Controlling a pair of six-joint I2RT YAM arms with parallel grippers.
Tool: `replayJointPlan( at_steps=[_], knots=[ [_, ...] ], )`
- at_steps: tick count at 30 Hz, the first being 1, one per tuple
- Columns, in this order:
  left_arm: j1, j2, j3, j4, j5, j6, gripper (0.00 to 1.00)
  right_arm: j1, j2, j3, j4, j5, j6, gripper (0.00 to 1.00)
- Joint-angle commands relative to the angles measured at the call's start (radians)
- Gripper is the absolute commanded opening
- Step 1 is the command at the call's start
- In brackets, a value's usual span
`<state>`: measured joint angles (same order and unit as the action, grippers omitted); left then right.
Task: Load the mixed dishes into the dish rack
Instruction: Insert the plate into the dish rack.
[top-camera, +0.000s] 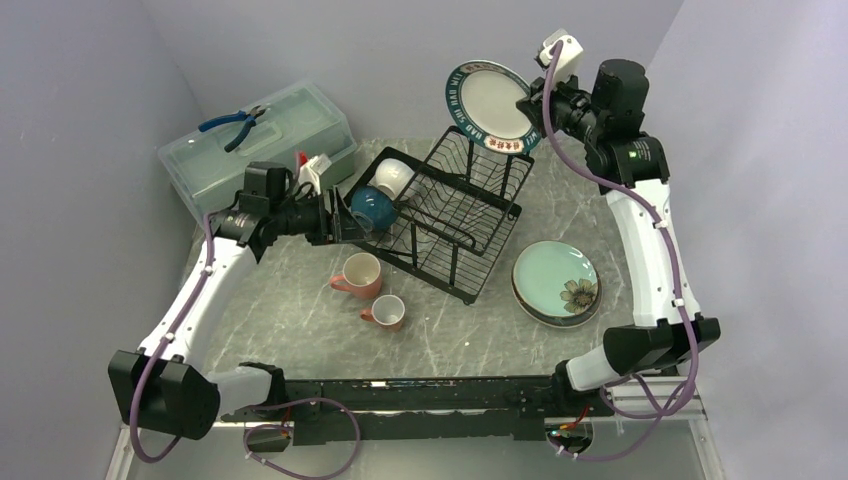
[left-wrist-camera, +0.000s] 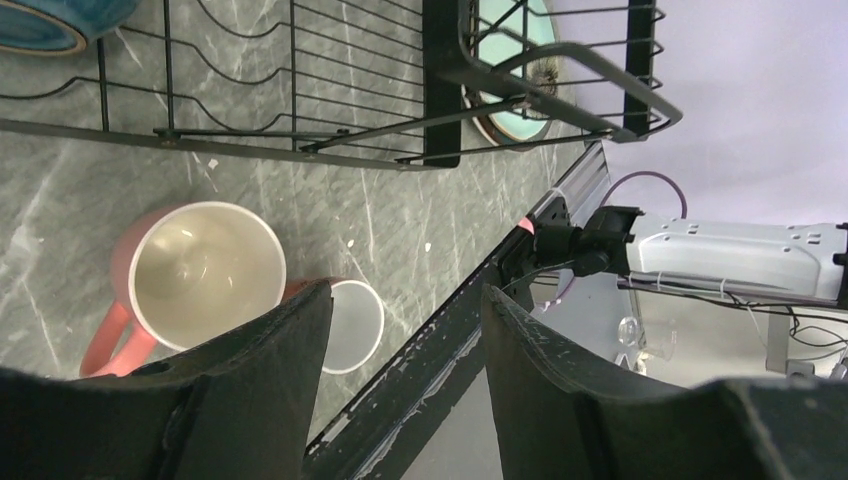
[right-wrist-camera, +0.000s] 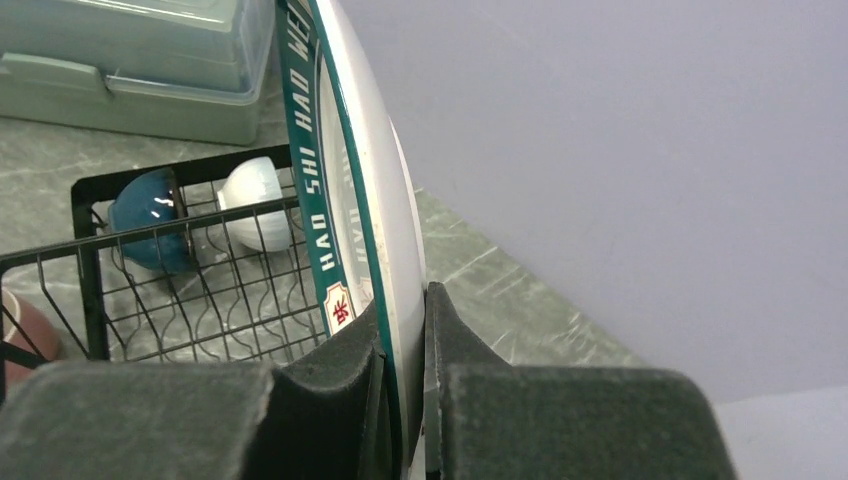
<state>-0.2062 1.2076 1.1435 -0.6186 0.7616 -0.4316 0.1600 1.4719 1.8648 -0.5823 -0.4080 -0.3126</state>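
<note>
The black wire dish rack (top-camera: 455, 215) stands mid-table with a teal bowl (top-camera: 372, 208) and a white bowl (top-camera: 393, 177) in its left end. My right gripper (top-camera: 528, 108) is shut on the rim of the white plate with the teal lettered rim (top-camera: 490, 102), held on edge above the rack's far end; the pads (right-wrist-camera: 340, 370) pinch the plate (right-wrist-camera: 370, 200). My left gripper (top-camera: 345, 222) stands open and empty just left of the teal bowl (left-wrist-camera: 50, 25). Two pink mugs (top-camera: 360, 274) (top-camera: 386, 312) sit in front of the rack. A pale green floral plate (top-camera: 556, 282) lies to its right.
A translucent green lidded box (top-camera: 260, 145) with blue pliers (top-camera: 235, 125) on its lid stands at the back left. Walls close in at the back and on both sides.
</note>
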Motion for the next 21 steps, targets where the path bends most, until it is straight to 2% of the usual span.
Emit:
replayJointPlan(
  at_steps=[1, 7, 21],
  knots=[
    [0.0, -0.052, -0.033, -0.001, -0.009, 0.061, 0.61, -0.012, 0.002, 0.021, 0.151, -0.101, -0.135, 0.0],
    [0.001, -0.089, -0.086, -0.007, -0.027, 0.099, 0.61, -0.02, 0.014, -0.026, 0.185, -0.105, -0.179, 0.0],
    [0.001, -0.137, -0.2, 0.019, -0.022, 0.118, 0.61, -0.022, 0.04, -0.098, 0.234, -0.124, -0.136, 0.0]
  ],
)
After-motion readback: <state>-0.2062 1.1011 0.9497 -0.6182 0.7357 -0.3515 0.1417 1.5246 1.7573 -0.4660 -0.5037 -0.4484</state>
